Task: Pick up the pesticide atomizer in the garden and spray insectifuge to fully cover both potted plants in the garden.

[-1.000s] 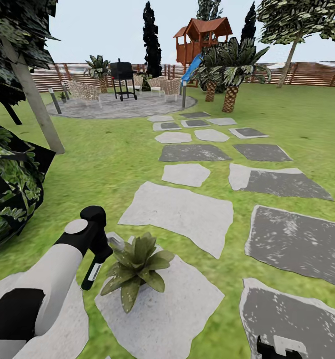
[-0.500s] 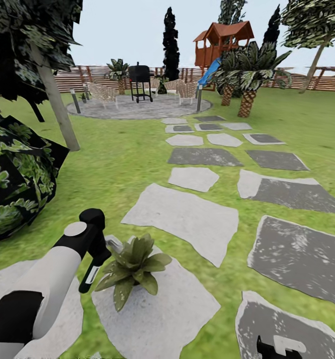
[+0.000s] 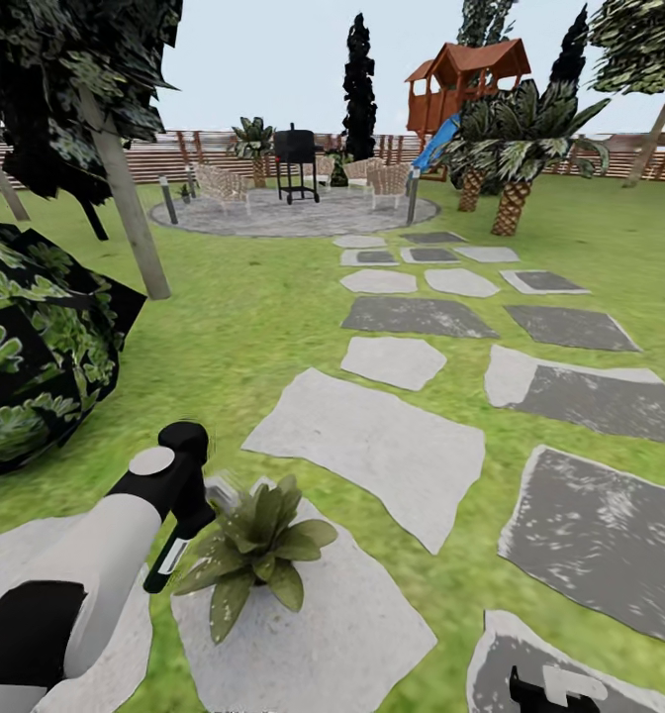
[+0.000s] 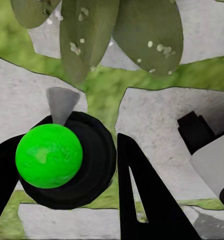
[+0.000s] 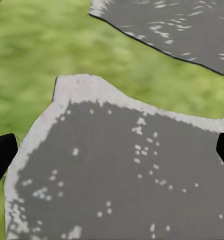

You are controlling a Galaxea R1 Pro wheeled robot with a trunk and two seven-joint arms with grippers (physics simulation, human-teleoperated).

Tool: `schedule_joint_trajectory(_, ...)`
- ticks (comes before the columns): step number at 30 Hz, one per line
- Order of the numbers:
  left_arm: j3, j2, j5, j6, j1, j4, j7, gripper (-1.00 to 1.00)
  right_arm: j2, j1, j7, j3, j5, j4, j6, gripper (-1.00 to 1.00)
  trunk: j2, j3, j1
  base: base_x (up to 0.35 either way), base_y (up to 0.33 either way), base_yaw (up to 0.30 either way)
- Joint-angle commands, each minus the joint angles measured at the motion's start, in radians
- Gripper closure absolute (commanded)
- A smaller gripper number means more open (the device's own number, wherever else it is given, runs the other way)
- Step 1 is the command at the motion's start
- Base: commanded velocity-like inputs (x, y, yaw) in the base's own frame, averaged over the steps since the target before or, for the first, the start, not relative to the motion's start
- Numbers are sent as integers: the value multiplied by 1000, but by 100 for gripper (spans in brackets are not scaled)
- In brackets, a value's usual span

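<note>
The left arm reaches forward and down at the lower left of the head view, and its left gripper [image 3: 179, 515] is closed around the pesticide atomizer [image 3: 167, 558], a slim dark bottle with a white label that hangs below the wrist, just beside the leaves of a potted plant [image 3: 251, 550]. That plant, a low rosette of pointed light-green leaves, sits on a pale stone slab [image 3: 313, 634] with lawn [image 3: 253, 327] around it; its pot is hidden under the leaves. In the left wrist view the dark fingers [image 4: 142, 200] flank the atomizer's round black top [image 4: 72, 165], which carries a bright green ball [image 4: 49, 155] and a small grey cone pointing toward the plant's broad leaves [image 4: 92, 30], whose surfaces carry pale specks. The right gripper [image 3: 550, 690] shows as a dark shape at the bottom edge of the head view above a dark grey slab [image 3: 570, 654]; in the right wrist view its fingertips [image 5: 2, 152] sit at opposite edges with the grey slab [image 5: 132, 175] between them, so it looks spread apart and empty, though little of it is visible. Further off, a path of slabs leads to a round paved patio [image 3: 293, 213] with chairs and a black grill [image 3: 296, 158], a wooden fence [image 3: 174, 158], palm trees [image 3: 516, 139] and a red-roofed playhouse [image 3: 466, 79]. A dark leafy bush [image 3: 36, 347] stands at the left.
</note>
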Motion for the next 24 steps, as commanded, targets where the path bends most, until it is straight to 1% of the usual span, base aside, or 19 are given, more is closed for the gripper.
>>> schedule_joint_trajectory(1,-4,3,-15,10,1,12,-10,100,0,-1,-5,-6,11,2,-3,-100,0,-1,0,6,-4,266)
schedule_joint_trajectory(3,-3,14,-29,7,4,50,-10,100,0,-1,-5,-6,11,2,-3,-100,0,-1,0,2,-1,274)
schedule_joint_trajectory(7,-3,19,-31,4,4,87,-10,100,0,-1,-5,-6,11,2,-3,-100,0,-1,0,0,0,277)
schedule_joint_trajectory(8,-2,25,-30,3,12,101,-10,100,1,-1,-5,-6,11,2,-3,-100,0,-1,0,0,0,278)
schedule_joint_trajectory(10,-2,27,-28,2,26,107,-10,100,1,-1,-5,-6,11,2,-3,-100,0,-1,0,0,0,278)
schedule_joint_trajectory(15,-1,23,-29,4,31,99,-10,100,1,-1,-5,-6,11,2,-3,-100,0,-1,0,0,0,273)
schedule_joint_trajectory(19,3,16,-30,5,32,96,-10,100,1,-1,-5,-6,11,3,-4,-100,0,-1,0,70,-44,69)
schedule_joint_trajectory(24,5,11,-29,5,32,96,-10,100,0,-1,-5,-6,11,2,-3,-100,0,-1,0,196,-190,3)
